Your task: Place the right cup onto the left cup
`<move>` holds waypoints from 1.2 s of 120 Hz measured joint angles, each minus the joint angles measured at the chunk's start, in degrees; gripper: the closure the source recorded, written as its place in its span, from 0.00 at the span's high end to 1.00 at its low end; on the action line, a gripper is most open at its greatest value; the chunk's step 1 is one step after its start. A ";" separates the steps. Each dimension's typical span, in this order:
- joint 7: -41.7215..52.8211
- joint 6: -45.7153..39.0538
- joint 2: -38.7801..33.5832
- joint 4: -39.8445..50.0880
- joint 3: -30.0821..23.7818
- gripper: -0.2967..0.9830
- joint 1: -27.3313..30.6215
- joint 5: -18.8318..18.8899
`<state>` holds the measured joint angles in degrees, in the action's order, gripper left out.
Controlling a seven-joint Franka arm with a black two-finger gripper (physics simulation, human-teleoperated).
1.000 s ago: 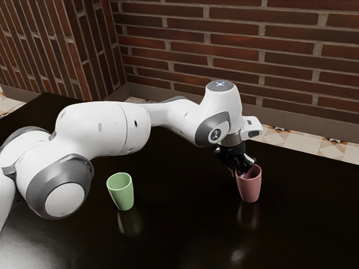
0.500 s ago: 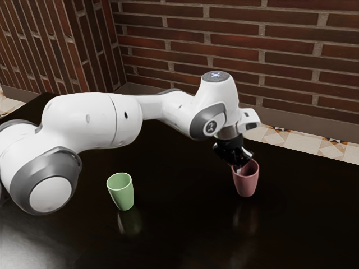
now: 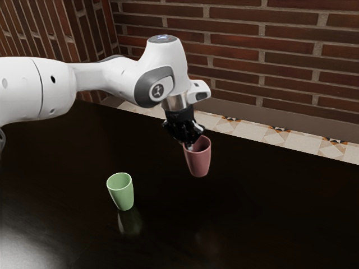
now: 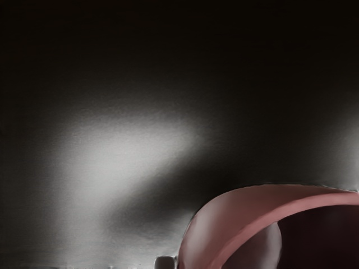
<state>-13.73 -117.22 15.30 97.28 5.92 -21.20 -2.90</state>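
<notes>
Tapered dusky-red cup aloft, closer to the tapered pale-green cup

Compared with half a second ago, the black two-finger gripper has travelled a good way toward the exterior view's left and risen, and the red cup has come along with it. The white arm has swung the same way. The green cup has stayed where it was.

The jaws are clamped on the red cup's wall at the rim, one finger outside. The cup hangs mouth up just below the jaws, clear of the glossy black surface.

The green cup stands upright on the surface, lower than the jaws and toward the exterior view's left from them, well apart from the red cup. Its open mouth faces up.

Beyond the jaws, past the surface's far edge, runs a strip of patterned beige floor tiles, then a dark red brick wall. In the wrist view a soft pale patch of light lies on the surface, beside the held cup.
</notes>
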 joint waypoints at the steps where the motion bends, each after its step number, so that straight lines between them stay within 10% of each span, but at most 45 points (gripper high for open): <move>1: 0.09 0.12 -0.37 0.37 0.02 0.15 0.10 0.08; 57: 6.64 4.87 -16.42 16.12 -0.07 0.15 9.93 1.23; 144: 19.29 3.64 -17.70 22.09 -0.24 0.15 19.79 1.14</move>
<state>5.55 -113.58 -2.40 119.38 5.69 -1.41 -1.77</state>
